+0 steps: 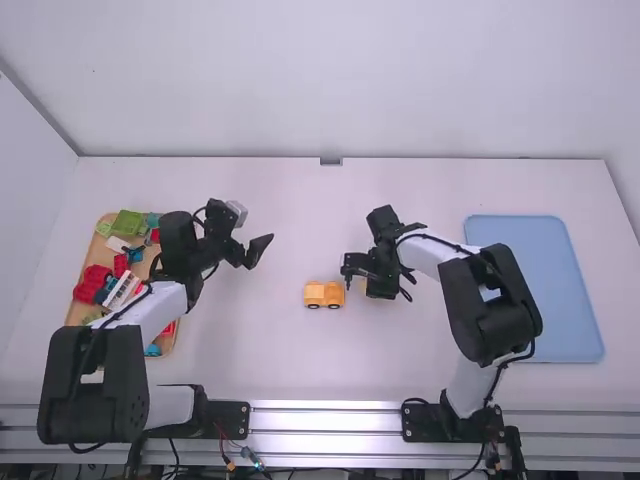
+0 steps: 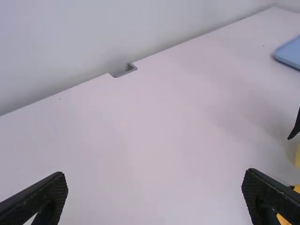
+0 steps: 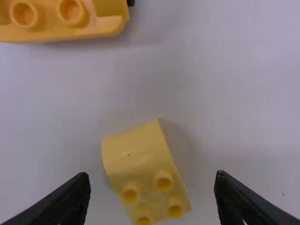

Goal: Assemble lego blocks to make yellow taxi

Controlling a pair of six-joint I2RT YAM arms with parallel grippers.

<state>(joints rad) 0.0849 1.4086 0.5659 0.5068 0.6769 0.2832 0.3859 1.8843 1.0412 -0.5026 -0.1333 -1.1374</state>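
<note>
In the high view, the left arm (image 1: 95, 385) bends out from its base toward 9 o'clock, its forearm running back toward 1 o'clock, and the left gripper (image 1: 259, 250) points toward 3 o'clock with its jaws wide apart. The right arm (image 1: 492, 305) rises from its base toward 1 o'clock, then folds at the elbow so that the forearm runs toward 10 o'clock; its wrist is angled down, and the right gripper (image 1: 376, 277) points downward, jaws spread.

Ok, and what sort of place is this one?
Probably a robotics lab workstation: two arms mounted along a white table, a wooden tray of toy blocks and a blue tray.
</note>
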